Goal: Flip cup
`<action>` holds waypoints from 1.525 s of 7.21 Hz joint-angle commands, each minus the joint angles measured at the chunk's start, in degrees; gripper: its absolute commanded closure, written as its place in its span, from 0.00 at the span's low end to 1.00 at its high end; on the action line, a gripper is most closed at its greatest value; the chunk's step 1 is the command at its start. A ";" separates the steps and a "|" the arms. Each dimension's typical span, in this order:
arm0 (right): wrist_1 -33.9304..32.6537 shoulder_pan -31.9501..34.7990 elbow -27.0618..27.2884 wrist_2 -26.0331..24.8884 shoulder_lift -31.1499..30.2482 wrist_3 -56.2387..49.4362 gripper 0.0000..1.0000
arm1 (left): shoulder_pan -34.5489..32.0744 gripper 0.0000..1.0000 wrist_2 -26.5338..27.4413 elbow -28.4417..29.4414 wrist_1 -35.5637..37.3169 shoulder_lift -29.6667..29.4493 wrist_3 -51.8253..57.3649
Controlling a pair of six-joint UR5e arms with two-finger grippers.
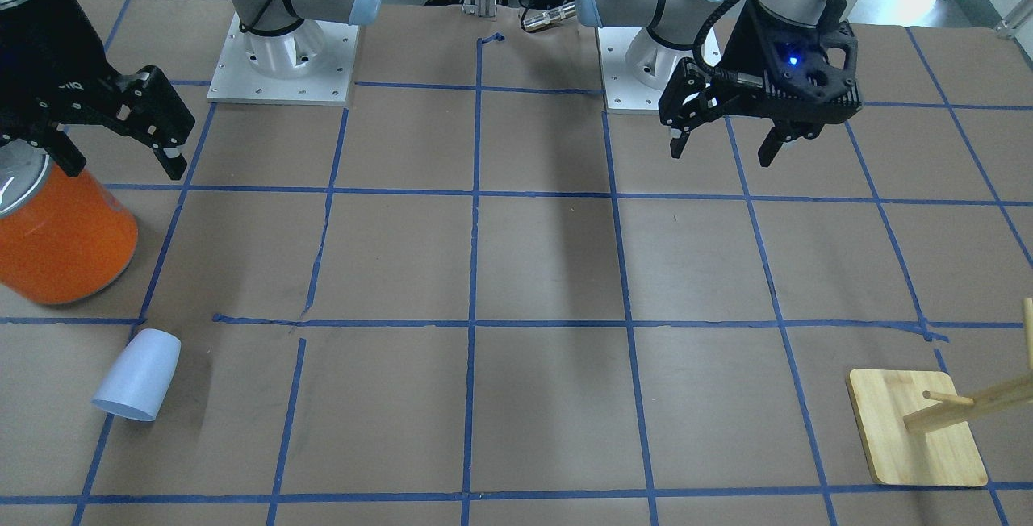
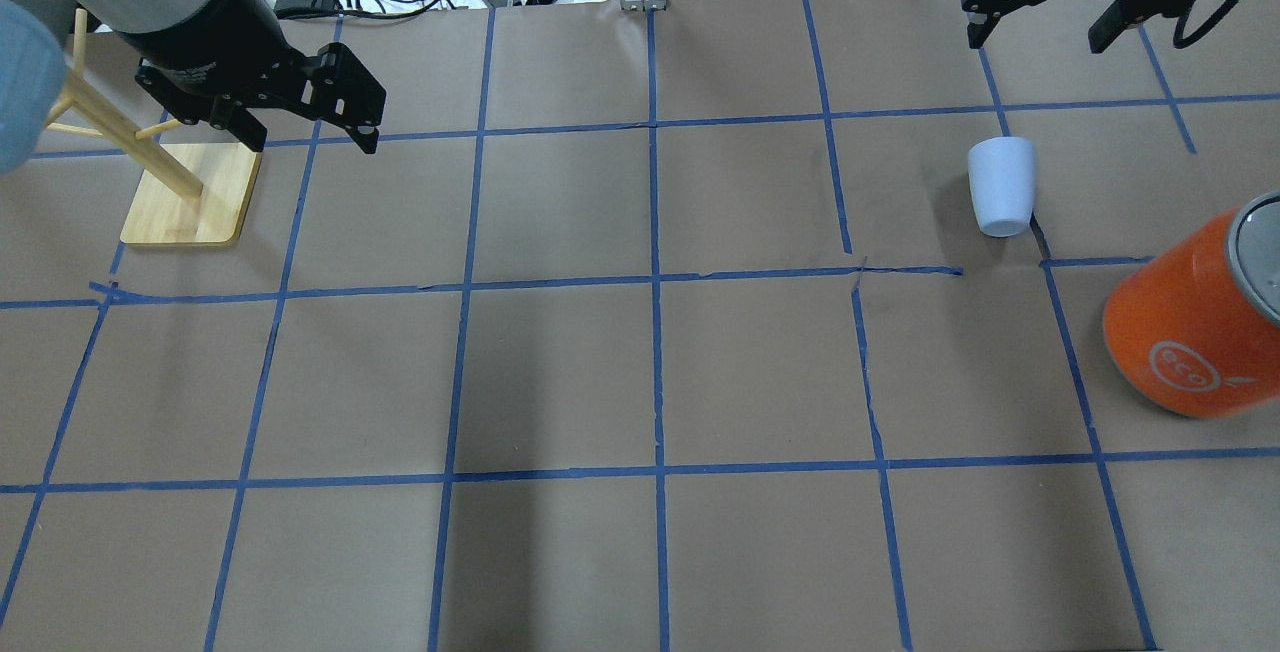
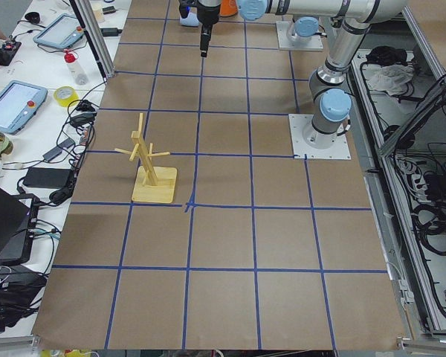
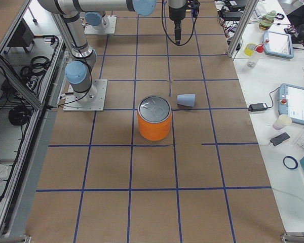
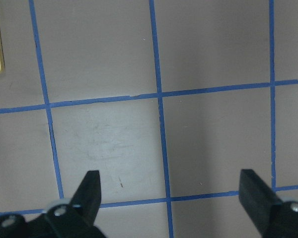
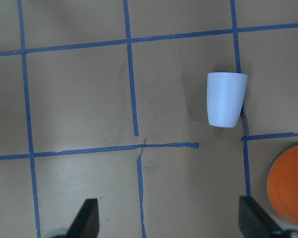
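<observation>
The pale lavender-blue cup lies on its side on the brown paper, wide rim away from the robot and narrow base toward it. It also shows in the overhead view, the right side view and the right wrist view. My right gripper hangs open and empty above the table, beyond the cup and apart from it; it also shows in the front view and the right wrist view. My left gripper is open and empty, far from the cup, and shows in its wrist view.
A large orange can with a silver top stands close beside the cup on the robot's side. A wooden peg rack on a square base stands by my left gripper. Blue tape lines grid the table.
</observation>
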 commanded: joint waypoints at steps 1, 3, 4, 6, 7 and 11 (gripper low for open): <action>0.19 -0.08 0.00 -0.07 -0.09 0.19 0.00 | -0.08 0.00 -0.03 -0.17 0.15 0.01 -0.09; 0.19 -0.17 0.00 -0.42 -0.09 -0.16 0.00 | -0.08 0.00 -0.03 -0.26 0.15 0.01 0.00; 0.19 -0.17 0.00 -0.51 -0.09 -0.51 0.00 | -0.08 0.00 -0.03 -0.35 0.15 0.01 0.00; -0.25 -0.34 0.00 -0.95 0.09 -0.86 0.00 | -0.08 0.00 -0.12 -0.43 0.50 0.01 -0.18; -0.77 -0.35 -0.26 -0.95 0.43 -0.95 0.00 | -0.08 0.00 -0.12 -0.52 0.50 0.01 -0.18; -6.10 -7.89 -0.01 -0.86 11.91 -9.19 0.00 | -0.08 0.00 -0.12 -0.61 0.50 0.01 -0.18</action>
